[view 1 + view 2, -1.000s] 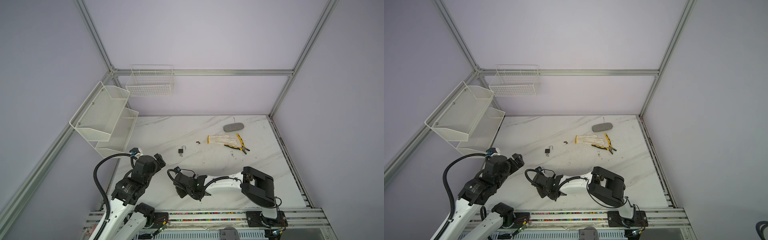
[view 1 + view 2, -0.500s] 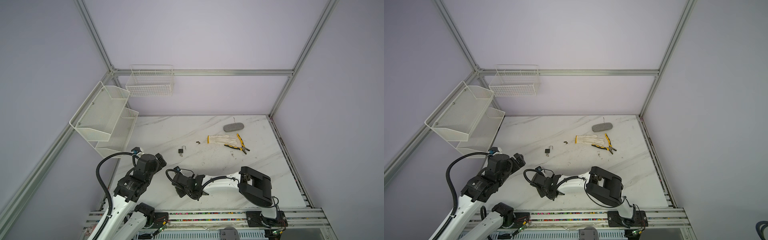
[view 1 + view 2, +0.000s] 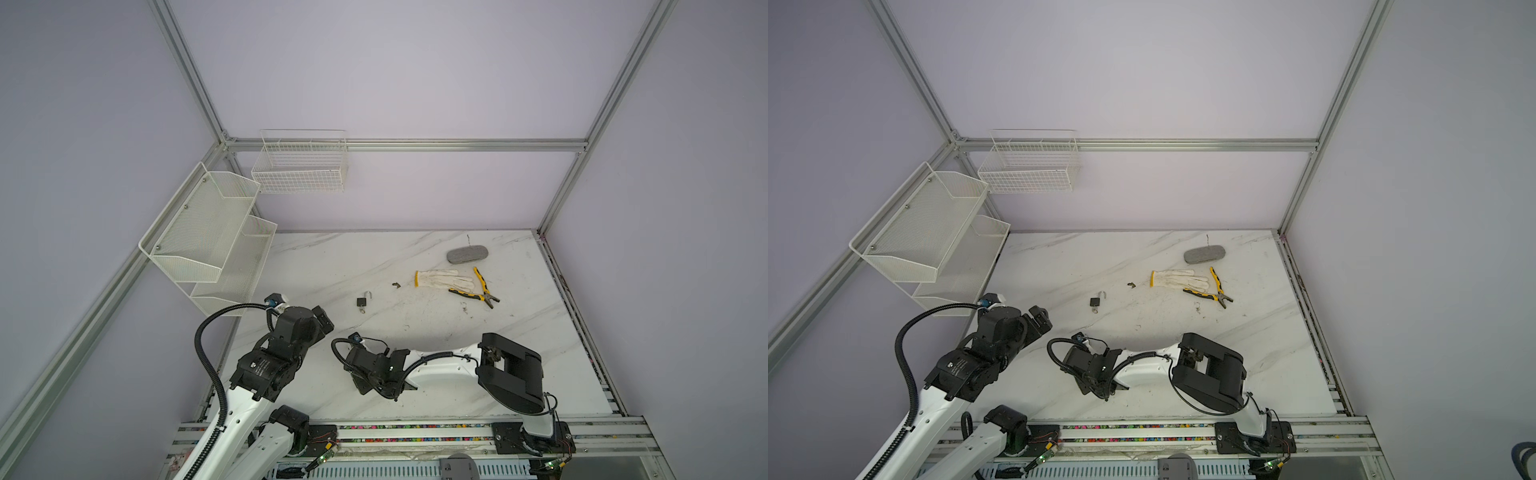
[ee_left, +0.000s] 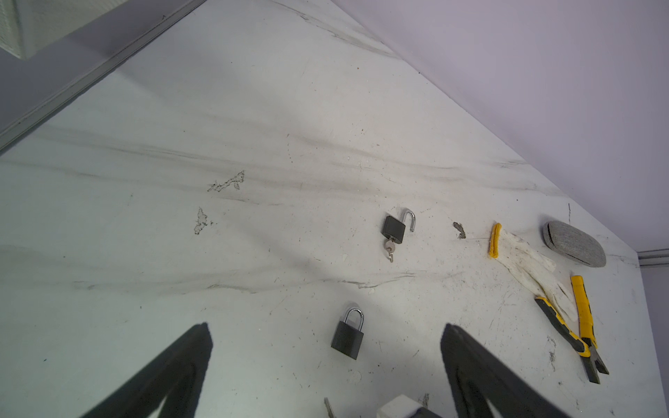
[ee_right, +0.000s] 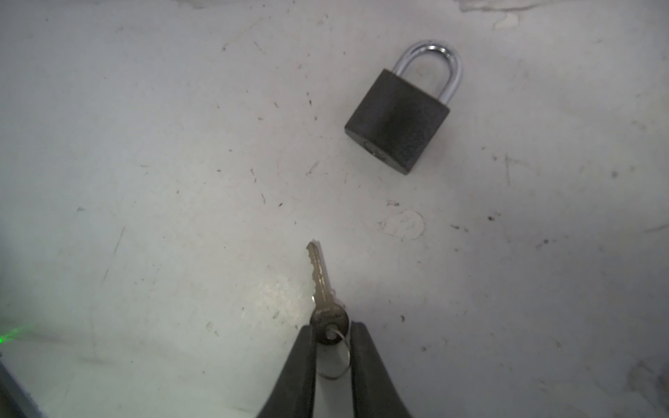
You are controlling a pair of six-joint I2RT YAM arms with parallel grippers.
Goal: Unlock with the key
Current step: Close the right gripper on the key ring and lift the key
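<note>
Currently: key (image 5: 323, 289) pickup, padlock (image 5: 398, 119) shut.
Right end effector (image 5: 332, 327) narrow, flanking the key's head on the bench (image 5: 144, 144) near the padlock; grip unconfirmed. Left end effector (image 4: 325, 325) wide, empty. Next: lift key, line its tip up with the padlock's base.

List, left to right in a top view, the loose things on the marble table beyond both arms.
Open black padlock with key → small dark scrap → white yellow-cuffed glove → grey oval case → yellow-and-black pliers.
</note>
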